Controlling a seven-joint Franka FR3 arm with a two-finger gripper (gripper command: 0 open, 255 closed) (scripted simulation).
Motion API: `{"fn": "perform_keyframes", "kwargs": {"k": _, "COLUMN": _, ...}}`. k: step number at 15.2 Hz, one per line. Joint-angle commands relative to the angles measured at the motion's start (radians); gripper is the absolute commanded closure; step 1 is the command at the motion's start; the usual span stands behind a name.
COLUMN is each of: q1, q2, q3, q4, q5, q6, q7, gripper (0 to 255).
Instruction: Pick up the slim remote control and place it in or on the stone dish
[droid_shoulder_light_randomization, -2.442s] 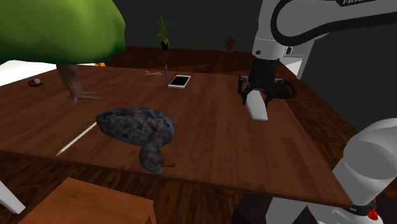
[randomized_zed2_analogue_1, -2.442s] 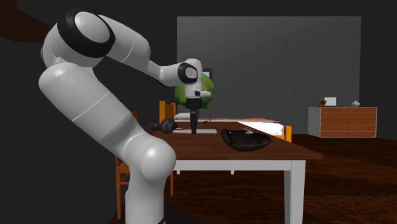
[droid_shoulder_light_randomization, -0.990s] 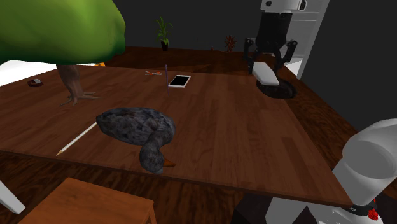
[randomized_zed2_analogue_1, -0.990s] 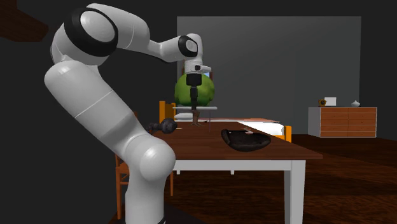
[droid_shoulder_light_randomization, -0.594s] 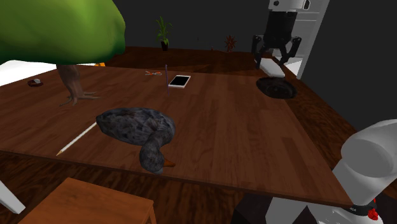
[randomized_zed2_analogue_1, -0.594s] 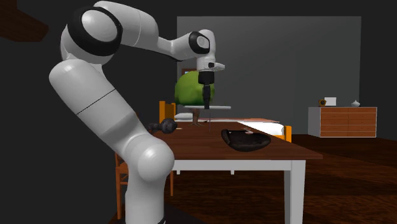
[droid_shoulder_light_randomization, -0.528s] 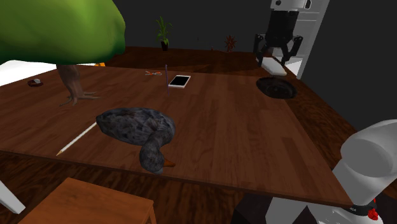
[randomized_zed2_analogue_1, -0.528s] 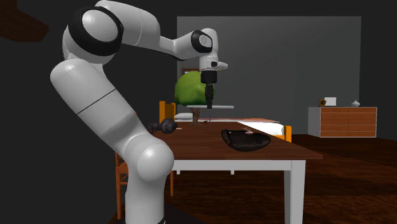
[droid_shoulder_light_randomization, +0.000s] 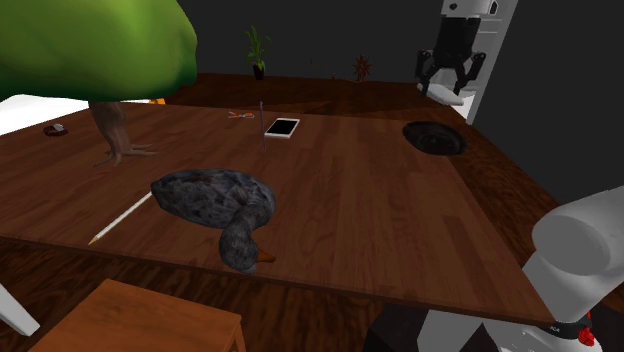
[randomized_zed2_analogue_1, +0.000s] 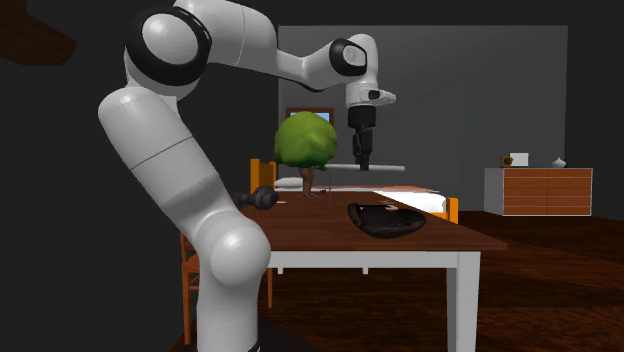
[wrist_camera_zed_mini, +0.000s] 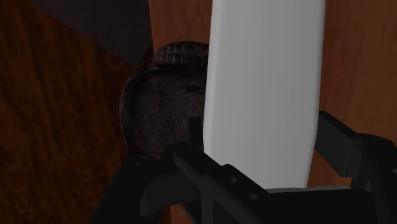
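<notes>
Brown wood table spans the shoulder view, and the dark stone dish sits toward its upper right. Higher still, at the frame's upper right, the white slim remote hangs in the air, clenched crosswise in my pincer.

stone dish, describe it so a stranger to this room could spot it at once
Start at the brown wooden table and go to its far corner at the shoulder view's right. The dish sits there: a low, round, dark, rough bowl, unlike the flat white rectangle or the grey duck.
</notes>
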Motion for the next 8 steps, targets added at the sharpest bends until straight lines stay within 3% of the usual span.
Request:
{"fn": "perform_keyframes", "kwargs": {"k": 1, "q1": -0.015, "q2": 0.043, "q3": -0.033, "q4": 0.028, "q5": -0.020, "q6": 0.015, "q7": -0.044, "gripper": 255}}
{"fn": "perform_keyframes", "kwargs": {"k": 4, "q1": -0.036, "q2": 0.103, "q3": -0.081, "q4": 0.076, "q5": -0.043, "q6": 0.026, "q7": -0.107, "gripper": 255}}
{"fn": "perform_keyframes", "kwargs": {"k": 8, "q1": -0.036, "q2": 0.091, "q3": -0.081, "q4": 0.012, "q5": -0.043, "q6": 0.078, "q7": -0.107, "gripper": 255}}
